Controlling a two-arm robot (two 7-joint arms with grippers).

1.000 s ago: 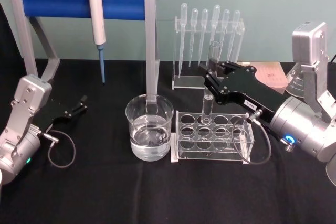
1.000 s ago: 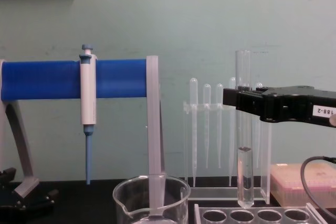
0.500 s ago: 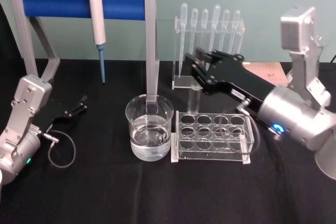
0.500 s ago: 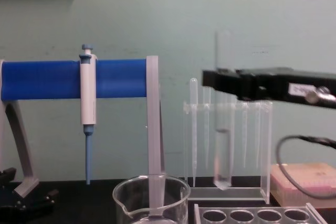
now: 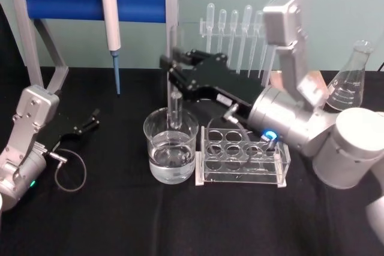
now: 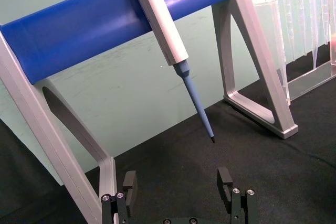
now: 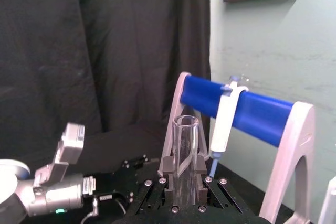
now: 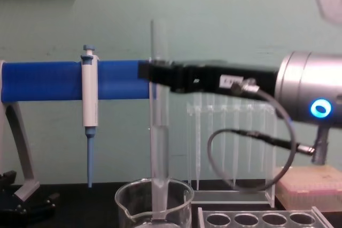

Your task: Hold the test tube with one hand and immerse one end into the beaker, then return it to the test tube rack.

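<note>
One beaker (image 5: 171, 148) sits nearest you, just beside the rack (image 5: 243, 155). The test tube (image 5: 174, 109) stands upright, lower end above the beaker's rim, pinched by your right gripper (image 5: 174, 74). Your left gripper (image 5: 93, 119) rests spread, far left.

Clear, glossy glass on the test tube (image 5: 174, 103), and the same shine on the beaker (image 5: 171, 148). Now the right gripper (image 5: 173, 71): matt black, with its wrist (image 5: 282, 118) in smooth silvery metal. The rack (image 5: 243, 171) looks like clear glossy plastic. The table (image 5: 120, 220) wears matt black cloth.
</note>
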